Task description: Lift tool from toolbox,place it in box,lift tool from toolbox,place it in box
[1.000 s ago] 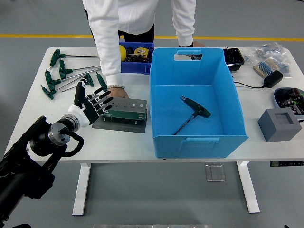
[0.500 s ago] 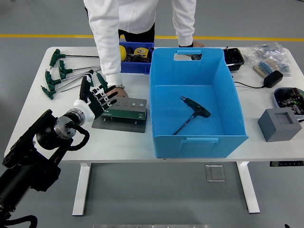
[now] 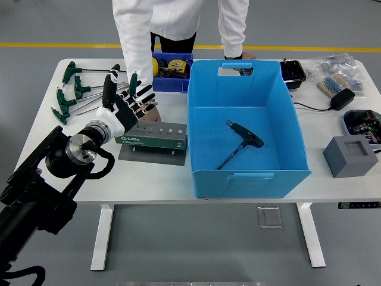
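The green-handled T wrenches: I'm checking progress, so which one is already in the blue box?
The T wrench lying alone and diagonal on the floor of the blue box; one is in the left hand and the others lie on the table's far left, outside it.

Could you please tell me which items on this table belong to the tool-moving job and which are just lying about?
Job:
- blue box
- T-handle tool lying in it
- green T-handle tools at far left
- tool stand
- left hand, holding a T-handle tool

Lying about:
- blue parts bin
- grey block
- black tray
- bagged parts

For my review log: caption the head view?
Left hand holding T-handle wrench above tool rack; one T-handle wrench lies in blue box.
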You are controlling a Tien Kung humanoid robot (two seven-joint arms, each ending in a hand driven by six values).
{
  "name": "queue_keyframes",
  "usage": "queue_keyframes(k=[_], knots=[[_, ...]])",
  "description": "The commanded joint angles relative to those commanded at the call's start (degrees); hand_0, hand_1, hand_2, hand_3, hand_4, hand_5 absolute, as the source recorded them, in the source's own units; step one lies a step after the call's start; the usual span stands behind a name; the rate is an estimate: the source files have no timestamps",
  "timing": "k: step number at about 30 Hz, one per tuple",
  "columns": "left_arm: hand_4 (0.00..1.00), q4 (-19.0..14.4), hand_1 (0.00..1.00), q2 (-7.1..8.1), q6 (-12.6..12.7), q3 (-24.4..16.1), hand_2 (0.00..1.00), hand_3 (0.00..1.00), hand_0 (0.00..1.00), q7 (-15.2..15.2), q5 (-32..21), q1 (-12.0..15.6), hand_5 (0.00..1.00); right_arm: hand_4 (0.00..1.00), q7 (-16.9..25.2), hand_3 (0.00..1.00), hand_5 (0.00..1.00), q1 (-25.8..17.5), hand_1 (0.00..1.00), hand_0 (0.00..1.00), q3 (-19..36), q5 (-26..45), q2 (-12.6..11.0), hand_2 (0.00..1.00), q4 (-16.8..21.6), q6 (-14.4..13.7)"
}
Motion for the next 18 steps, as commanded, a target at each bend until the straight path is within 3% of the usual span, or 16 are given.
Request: queue_keyframes(k=[3,10,13,18], knots=[[0.847,-2.9,0.491,0.66,0.4,0.1,0.619,0.758,0.261,0.2,0.1,-0.4,0.998,0.982,0.0,0.763,0.941,-0.1,0.559,0.617,0.0,0.0,0.0,0.688,0.0,0.0],[0.848,-10.9,0.494,2.18,1.2,3.6,0.619,0.756,0.260,1.0,-0.2,-4.2,0.998,0.983,0.0,0.763,0.940,-0.1,0.559,0.617,-0.1,0.1,-0.1,0.688,0.0,0.0],[0.848,-13.1,0.494,1.97,1.4,5.4,0.619,0.756,0.260,1.2,-0.7,-6.2,0.998,0.983,0.1,0.763,0.940,0.0,0.559,0.617,-0.2,0.1,-0.2,0.688,0.0,0.1],[0.848,-14.8,0.495,0.21,1.5,10.0,0.622,0.753,0.260,1.3,-1.7,-10.6,0.998,0.983,0.1,0.763,0.940,0.4,0.559,0.617,-0.2,0.0,-0.4,0.687,0.0,0.1]])
